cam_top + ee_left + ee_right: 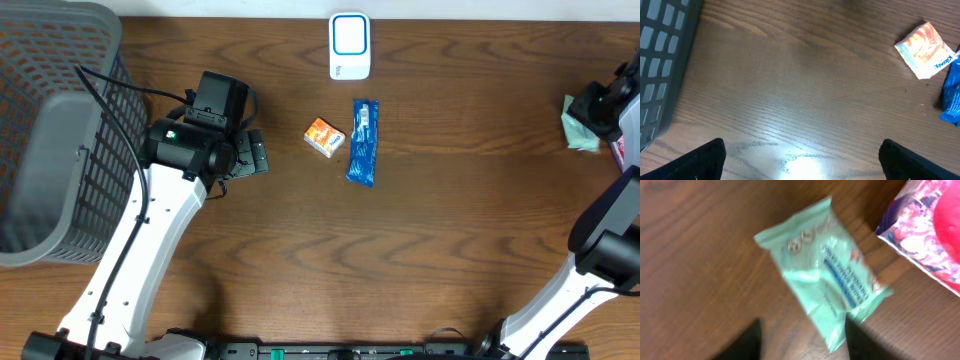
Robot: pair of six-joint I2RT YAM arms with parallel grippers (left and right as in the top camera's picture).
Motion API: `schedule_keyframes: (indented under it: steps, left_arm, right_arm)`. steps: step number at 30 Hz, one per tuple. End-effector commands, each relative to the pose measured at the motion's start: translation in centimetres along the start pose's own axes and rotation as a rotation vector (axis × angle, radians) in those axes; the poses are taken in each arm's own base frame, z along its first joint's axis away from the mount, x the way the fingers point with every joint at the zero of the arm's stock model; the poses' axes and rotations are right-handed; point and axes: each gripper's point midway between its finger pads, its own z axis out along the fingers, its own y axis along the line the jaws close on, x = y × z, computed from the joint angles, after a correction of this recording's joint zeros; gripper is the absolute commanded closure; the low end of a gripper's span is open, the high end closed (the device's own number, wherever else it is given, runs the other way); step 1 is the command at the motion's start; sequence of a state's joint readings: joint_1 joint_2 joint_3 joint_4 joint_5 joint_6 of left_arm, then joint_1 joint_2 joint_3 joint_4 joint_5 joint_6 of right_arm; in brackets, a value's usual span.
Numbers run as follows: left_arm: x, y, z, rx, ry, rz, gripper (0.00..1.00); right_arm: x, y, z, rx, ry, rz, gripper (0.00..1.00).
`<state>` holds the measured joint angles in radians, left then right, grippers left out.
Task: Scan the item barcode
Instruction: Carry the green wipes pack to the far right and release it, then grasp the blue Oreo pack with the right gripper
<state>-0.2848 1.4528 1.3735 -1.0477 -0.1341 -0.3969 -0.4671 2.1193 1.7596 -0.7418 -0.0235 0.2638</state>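
**Q:** Overhead view, two arms at a wooden surface [450,230]. What is the right hand [592,108] doing?

**A:** It hangs over a mint-green packet [825,280], the item nearest it, out at the surface's edge. On its own wrist camera the two fingers [742,345] stand apart. The packet lies flat on the wood with its near end between them. The frame is too blurred to tell whether either finger touches the wrapper.

**Q:** Anything else close to that hand?

**A:** A red-and-purple printed pack [920,225] lies ahead of it and off to one side, just beside the green packet's corner.

**Q:** And the left hand [802,162]?

**A:** It is spread wide with only bare wood beneath. Ahead and to its right lie a small orange packet [925,50] and a blue packet [952,95], just beside each other. A grey basket [665,65] stands ahead on its left.

**Q:** Where is the scanner?

**A:** The white scanner [350,45], with its blue-rimmed window, sits beyond those two packets, well apart from both hands.
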Motion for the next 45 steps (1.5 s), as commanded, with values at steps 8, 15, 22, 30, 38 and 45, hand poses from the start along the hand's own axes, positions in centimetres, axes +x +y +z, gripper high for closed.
schedule_keyframes:
  steps: [8,15,22,30,38,45]
  left_arm:
    - [-0.2,0.2,-0.1,-0.009,-0.005,-0.008,0.02]
    - [-0.1,0.2,-0.1,-0.009,-0.005,-0.008,0.02]
    - [-0.1,0.2,-0.1,-0.009,-0.005,-0.008,0.02]
    - [-0.1,0.2,-0.1,-0.009,-0.005,-0.008,0.02]
    - [-0.1,0.2,-0.1,-0.009,-0.005,-0.008,0.02]
    - [-0.2,0.2,-0.1,-0.009,-0.005,-0.008,0.02]
  right_arm:
    - [2.5,3.2,-1.1,-0.043,0.074,-0.144,0.54]
    - [8.5,11.1,-2.2,-0.344,0.263,-0.201,0.17]
    - [18.2,19.0,-3.3,-0.547,0.470,-0.318,0.01]
    - [28.8,25.6,-2.9,-0.549,0.532,-0.432,0.04]
    - [31.5,26.8,-2.7,-0.440,0.501,-0.428,0.27]
    - [34.4,25.7,-0.6,-0.370,0.498,-0.398,0.54]
